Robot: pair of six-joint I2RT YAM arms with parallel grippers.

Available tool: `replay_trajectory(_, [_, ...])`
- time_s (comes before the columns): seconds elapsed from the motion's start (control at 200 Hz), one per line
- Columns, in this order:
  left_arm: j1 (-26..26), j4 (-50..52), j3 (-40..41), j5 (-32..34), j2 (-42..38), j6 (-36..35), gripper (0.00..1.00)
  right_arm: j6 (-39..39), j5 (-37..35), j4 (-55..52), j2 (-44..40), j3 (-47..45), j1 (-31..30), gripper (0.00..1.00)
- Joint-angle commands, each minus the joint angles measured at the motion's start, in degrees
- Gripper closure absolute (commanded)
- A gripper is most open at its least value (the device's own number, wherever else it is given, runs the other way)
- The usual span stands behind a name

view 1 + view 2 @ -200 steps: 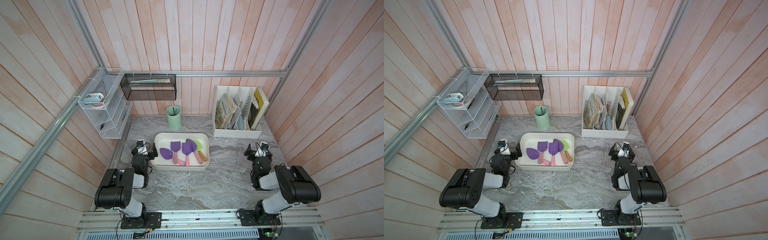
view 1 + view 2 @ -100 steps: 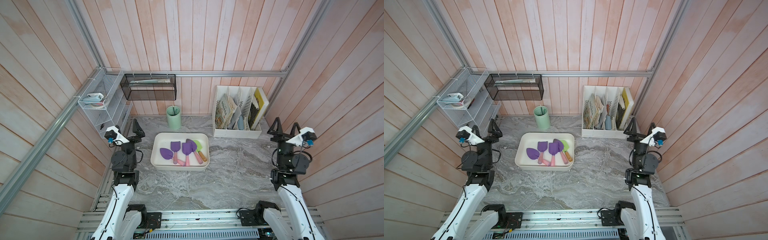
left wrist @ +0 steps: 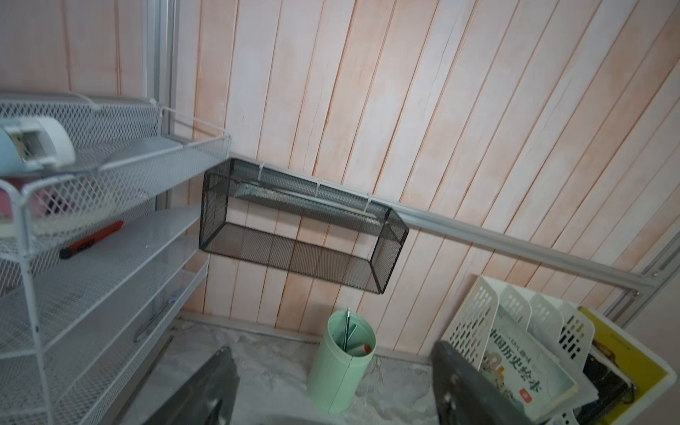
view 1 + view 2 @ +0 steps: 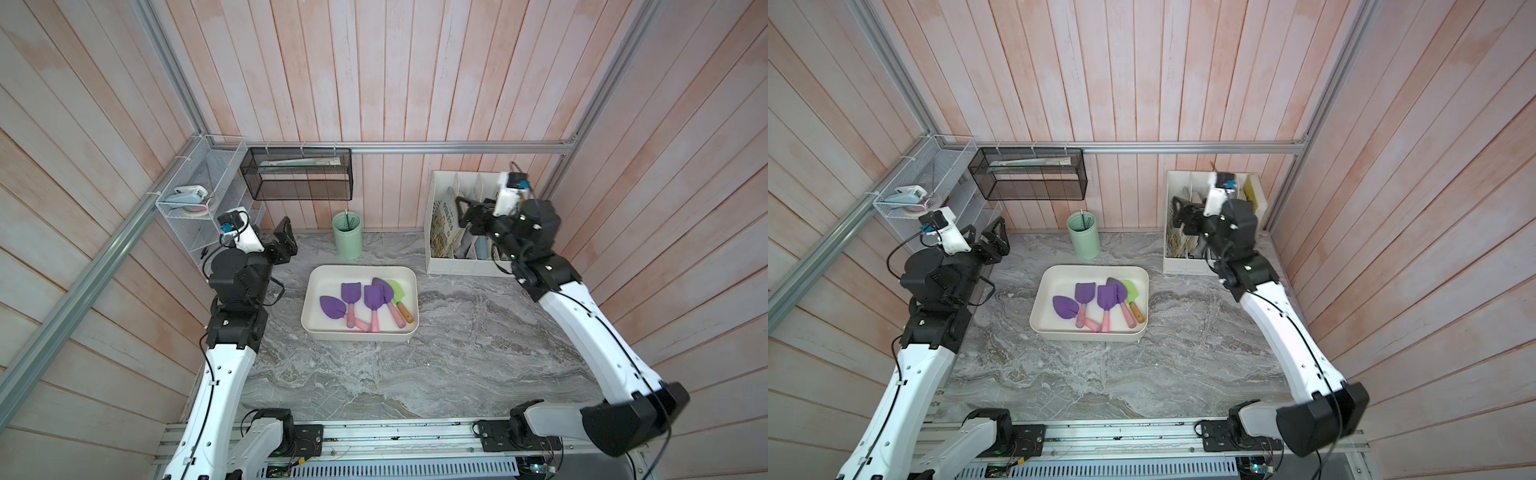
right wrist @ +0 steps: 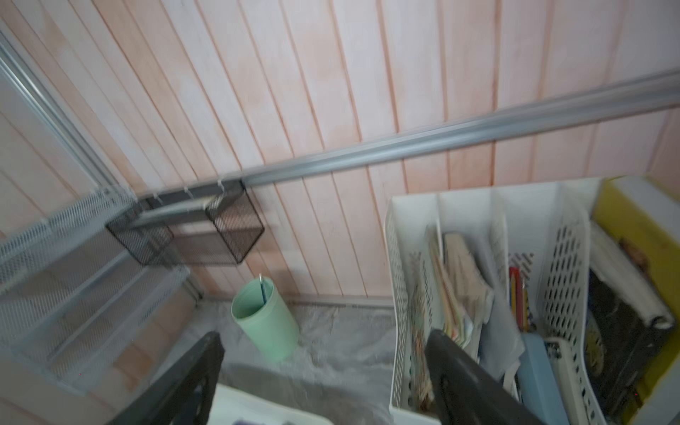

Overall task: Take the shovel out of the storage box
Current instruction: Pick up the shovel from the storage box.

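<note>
cream storage box (image 4: 308, 299) sits mid-tabletop with the shovels (image 4: 374, 296) lying inside, untouched, while left gripper (image 4: 286, 243) and right gripper (image 4: 465, 212) hover high with jaws wide and empty, so reaching down for a handle looks next.

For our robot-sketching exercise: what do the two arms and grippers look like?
The left arm and right arm have white link shells, black joints, black cables. The left gripper and right gripper: black jaws, white wrist cameras with blue detail.
</note>
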State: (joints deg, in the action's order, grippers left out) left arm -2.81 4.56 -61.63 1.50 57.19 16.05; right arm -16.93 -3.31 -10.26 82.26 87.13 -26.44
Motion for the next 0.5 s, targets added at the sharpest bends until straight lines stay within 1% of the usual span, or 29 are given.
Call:
replay_trajectory(0.0, [-2.41,16.01,2.24,7.57,2.15,3.75,0.14,5.57,-11.69,-20.41,12.55,5.82,-8.55,0.16])
replay_trajectory(0.095, [-2.76,16.94,6.00,8.05,1.90,9.59,0.14,5.86,-9.58,-24.32,23.18,13.45,-13.07,0.16])
replay_trajectory(0.175, [-2.82,16.92,8.21,7.62,1.95,12.64,0.14,4.13,-4.30,-28.83,31.64,20.75,-14.06,0.17])
replay_trajectory(0.235, [-2.82,17.02,8.95,6.71,2.21,13.52,0.14,3.11,-0.35,-32.85,37.42,26.76,-14.37,0.23])
replay_trajectory(0.265, [-2.90,17.09,9.14,6.18,2.35,13.61,0.14,3.00,0.53,-34.36,39.94,29.34,-14.74,0.25])
replay_trajectory(0.405, [-2.89,17.50,9.58,5.01,3.31,13.48,0.14,4.80,-0.67,-37.98,47.09,36.98,-18.82,0.24])
replay_trajectory(0.495, [-2.90,17.61,9.74,4.68,4.13,13.15,0.14,4.49,2.52,-39.71,50.51,40.73,-20.36,0.23])
